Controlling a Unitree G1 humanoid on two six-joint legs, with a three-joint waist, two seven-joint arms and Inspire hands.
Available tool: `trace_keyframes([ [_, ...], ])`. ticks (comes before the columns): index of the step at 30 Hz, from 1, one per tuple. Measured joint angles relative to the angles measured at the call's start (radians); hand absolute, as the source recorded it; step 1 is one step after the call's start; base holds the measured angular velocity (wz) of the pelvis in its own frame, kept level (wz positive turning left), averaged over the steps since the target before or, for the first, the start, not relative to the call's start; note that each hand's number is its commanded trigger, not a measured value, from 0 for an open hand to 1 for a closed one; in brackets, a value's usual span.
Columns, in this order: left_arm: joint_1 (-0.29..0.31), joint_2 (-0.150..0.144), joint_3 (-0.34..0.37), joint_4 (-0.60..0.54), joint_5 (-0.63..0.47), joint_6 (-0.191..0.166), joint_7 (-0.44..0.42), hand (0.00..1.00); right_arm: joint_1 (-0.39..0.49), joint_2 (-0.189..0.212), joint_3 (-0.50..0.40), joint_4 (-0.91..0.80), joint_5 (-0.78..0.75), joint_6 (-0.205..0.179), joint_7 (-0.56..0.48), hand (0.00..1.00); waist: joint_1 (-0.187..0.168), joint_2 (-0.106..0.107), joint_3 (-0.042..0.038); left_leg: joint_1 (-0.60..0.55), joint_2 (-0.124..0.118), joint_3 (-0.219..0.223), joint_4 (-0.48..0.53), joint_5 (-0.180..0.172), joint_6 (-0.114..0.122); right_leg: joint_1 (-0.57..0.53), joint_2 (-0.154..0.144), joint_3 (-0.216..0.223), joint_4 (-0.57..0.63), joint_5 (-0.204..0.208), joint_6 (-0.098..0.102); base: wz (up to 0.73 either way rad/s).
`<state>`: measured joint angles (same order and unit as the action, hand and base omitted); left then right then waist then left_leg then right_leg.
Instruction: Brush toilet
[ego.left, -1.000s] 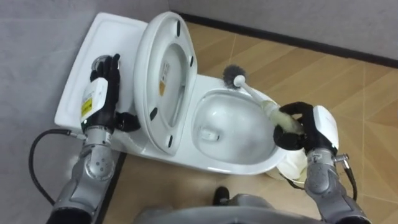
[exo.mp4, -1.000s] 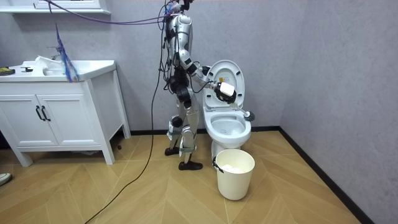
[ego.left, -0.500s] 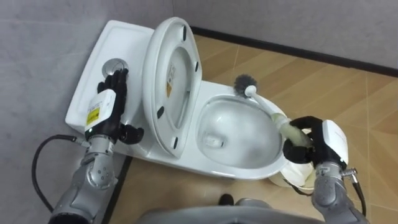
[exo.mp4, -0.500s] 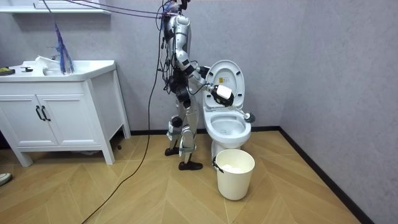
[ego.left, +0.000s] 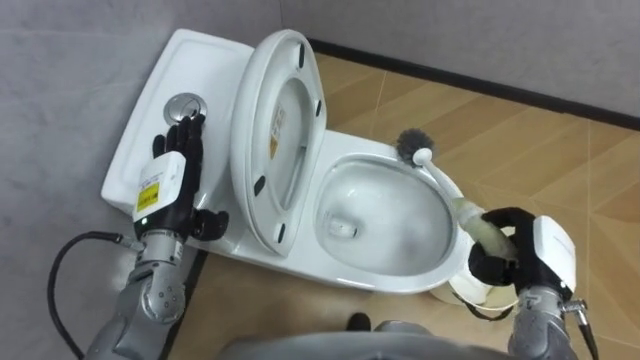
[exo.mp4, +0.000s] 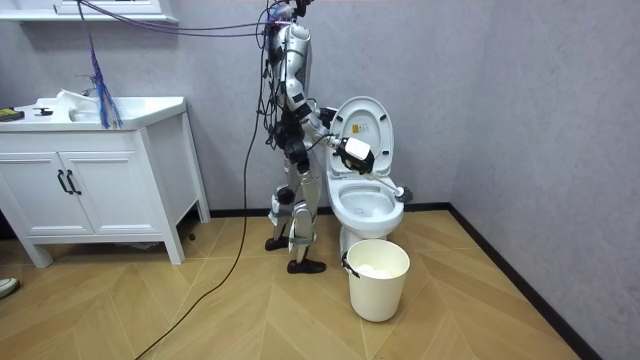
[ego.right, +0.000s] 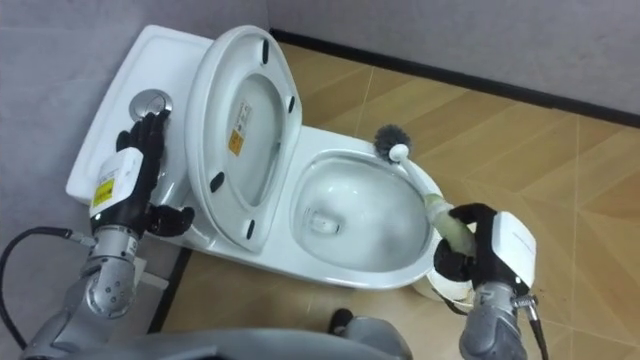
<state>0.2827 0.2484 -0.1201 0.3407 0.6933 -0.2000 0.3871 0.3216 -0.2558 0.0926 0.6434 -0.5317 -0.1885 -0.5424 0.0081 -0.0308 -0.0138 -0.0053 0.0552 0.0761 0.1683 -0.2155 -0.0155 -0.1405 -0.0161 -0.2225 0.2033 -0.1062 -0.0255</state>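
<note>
Wooden floor; white-handled brush (dark bristles).

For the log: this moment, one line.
right hand shut on dark-bristled white toilet brush | bristles at white bowl rim | left hand open at cistern

End of brush handle — inside right hand

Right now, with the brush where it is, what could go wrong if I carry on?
1. The toilet brush, gripped by the right hand, pokes its head past the toilet bowl's far rim; it may drip onto the wood floor.
2. The left hand is at the flush button, right beside the raised seat; a nudge could drop it onto the brush.
</note>
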Motion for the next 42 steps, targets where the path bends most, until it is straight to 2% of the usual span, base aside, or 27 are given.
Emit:
trace_keyframes([
  [4, 0.027, 0.007, 0.000, -0.024, 0.002, -0.003, 0.012, 0.00, 0.101, -0.030, -0.004, -0.123, -0.070, 0.006, 0.001, 1.00, -0.004, -0.009, 0.0009, -0.003, 0.000, 0.006, 0.000, 0.000, 0.000, -0.008, -0.002, 0.005, 0.007, -0.009, 0.000, -0.01],
  [7, 0.028, 0.007, 0.001, -0.020, 0.009, -0.003, 0.024, 0.00, 0.159, -0.053, -0.005, -0.172, -0.122, 0.006, 0.002, 1.00, -0.001, -0.017, 0.0019, -0.003, 0.001, 0.007, 0.001, 0.000, 0.000, -0.007, 0.001, 0.012, 0.003, -0.010, 0.000, 0.00],
  [11, 0.020, 0.007, 0.003, -0.004, 0.018, -0.003, 0.025, 0.00, 0.213, -0.067, -0.005, -0.221, -0.212, 0.007, 0.001, 1.00, 0.000, -0.020, 0.0024, -0.002, 0.000, 0.007, 0.002, 0.000, 0.000, -0.008, 0.002, 0.024, 0.003, -0.010, 0.000, -0.04],
  [13, 0.012, 0.007, 0.008, -0.007, 0.019, -0.003, 0.024, 0.00, 0.242, -0.072, 0.006, -0.233, -0.261, 0.011, 0.012, 1.00, -0.002, -0.028, 0.0048, -0.004, 0.000, 0.013, 0.002, 0.000, 0.000, -0.014, 0.003, 0.026, 0.003, -0.011, 0.000, 0.00],
  [14, 0.008, 0.007, 0.008, -0.007, 0.019, -0.003, 0.024, 0.00, 0.250, -0.074, 0.014, -0.237, -0.276, 0.017, 0.030, 1.00, 0.000, -0.032, 0.0050, -0.006, 0.000, 0.016, 0.002, 0.000, 0.000, -0.016, 0.003, 0.026, 0.004, -0.011, 0.000, 0.00],
  [16, -0.005, 0.007, 0.006, -0.009, 0.019, -0.003, 0.024, 0.00, 0.280, -0.085, 0.078, -0.216, -0.335, 0.062, 0.118, 1.00, 0.016, -0.041, 0.0063, -0.014, 0.001, 0.030, -0.001, 0.000, 0.000, -0.030, 0.002, 0.029, 0.016, -0.009, 0.000, -0.03],
  [19, -0.022, 0.008, 0.007, -0.005, 0.019, -0.001, 0.033, 0.00, 0.297, -0.089, 0.109, -0.223, -0.347, 0.065, 0.116, 1.00, 0.023, -0.045, 0.0091, -0.032, -0.001, 0.061, 0.002, -0.002, 0.002, -0.067, -0.001, 0.048, 0.046, -0.008, 0.000, -0.16],
  [23, -0.046, 0.009, 0.007, 0.008, 0.021, 0.004, 0.031, 0.00, 0.295, -0.094, 0.111, -0.224, -0.366, 0.066, 0.115, 1.00, 0.020, -0.052, 0.0113, -0.040, 0.000, 0.062, 0.003, -0.005, 0.003, -0.078, -0.003, 0.045, 0.055, -0.008, -0.002, 0.00],
  [27, -0.055, 0.010, 0.007, 0.015, 0.021, 0.003, 0.033, 0.00, 0.287, -0.096, 0.111, -0.219, -0.388, 0.067, 0.108, 1.00, 0.020, -0.056, 0.0095, -0.049, 0.002, 0.059, 0.008, -0.007, 0.002, -0.079, -0.003, 0.040, 0.055, -0.004, -0.006, 0.02],
  [32, -0.080, 0.009, -0.002, 0.027, 0.007, -0.007, 0.033, 0.00, 0.201, -0.100, 0.134, -0.116, -0.383, 0.067, 0.081, 1.00, 0.026, -0.060, 0.0114, -0.056, 0.004, 0.052, 0.034, -0.011, 0.003, -0.067, -0.002, 0.031, 0.041, 0.003, -0.005, 0.05],
  [35, -0.113, 0.010, -0.002, 0.050, 0.007, -0.017, 0.034, 0.00, 0.084, -0.100, 0.157, -0.035, -0.375, 0.067, 0.102, 1.00, 0.030, -0.067, 0.0178, -0.074, 0.004, 0.044, 0.038, -0.011, 0.004, -0.072, -0.002, 0.026, 0.028, 0.018, -0.006, 0.06],
  [37, -0.157, 0.013, -0.007, 0.105, 0.008, -0.050, 0.034, 0.00, -0.030, -0.099, 0.162, 0.062, -0.368, 0.057, 0.121, 1.00, 0.035, -0.065, 0.0195, -0.094, 0.001, 0.030, 0.058, -0.014, 0.006, -0.076, -0.007, 0.014, 0.027, 0.022, -0.004, 0.15],
  [38, -0.171, 0.015, -0.011, 0.116, 0.008, -0.055, 0.034, 0.00, -0.059, -0.098, 0.163, 0.088, -0.360, 0.056, 0.121, 1.00, 0.041, -0.064, 0.0197, -0.103, 0.001, 0.028, 0.063, -0.014, 0.007, -0.081, -0.008, 0.013, 0.028, 0.025, -0.005, 0.14],
  [39, -0.206, 0.018, -0.023, 0.139, 0.007, -0.064, 0.033, 0.00, -0.114, -0.097, 0.171, 0.132, -0.325, 0.056, 0.122, 1.00, 0.054, -0.055, 0.0246, -0.123, 0.001, 0.023, 0.085, -0.017, 0.008, -0.091, -0.011, 0.007, 0.032, 0.029, -0.007, 0.20],
  [40, -0.245, 0.019, -0.036, 0.162, 0.007, -0.075, 0.033, 0.00, -0.168, -0.096, 0.174, 0.173, -0.291, 0.056, 0.124, 1.00, 0.056, -0.051, 0.0338, -0.147, 0.000, 0.010, 0.107, -0.020, 0.010, -0.102, -0.016, -0.005, 0.041, 0.028, -0.006, 0.21],
  [41, -0.260, 0.020, -0.041, 0.174, 0.007, -0.082, 0.034, 0.00, -0.195, -0.096, 0.180, 0.194, -0.281, 0.054, 0.125, 1.00, 0.061, -0.049, 0.0331, -0.161, -0.001, 0.006, 0.116, -0.021, 0.010, -0.113, -0.018, -0.007, 0.046, 0.029, -0.007, 0.25],
  [42, -0.289, 0.020, -0.049, 0.194, 0.007, -0.095, 0.038, 0.00, -0.253, -0.096, 0.191, 0.242, -0.255, 0.043, 0.129, 1.00, 0.072, -0.044, 0.0356, -0.195, 0.000, -0.004, 0.146, -0.025, 0.010, -0.132, -0.021, -0.019, 0.055, 0.031, -0.011, 0.28],
])
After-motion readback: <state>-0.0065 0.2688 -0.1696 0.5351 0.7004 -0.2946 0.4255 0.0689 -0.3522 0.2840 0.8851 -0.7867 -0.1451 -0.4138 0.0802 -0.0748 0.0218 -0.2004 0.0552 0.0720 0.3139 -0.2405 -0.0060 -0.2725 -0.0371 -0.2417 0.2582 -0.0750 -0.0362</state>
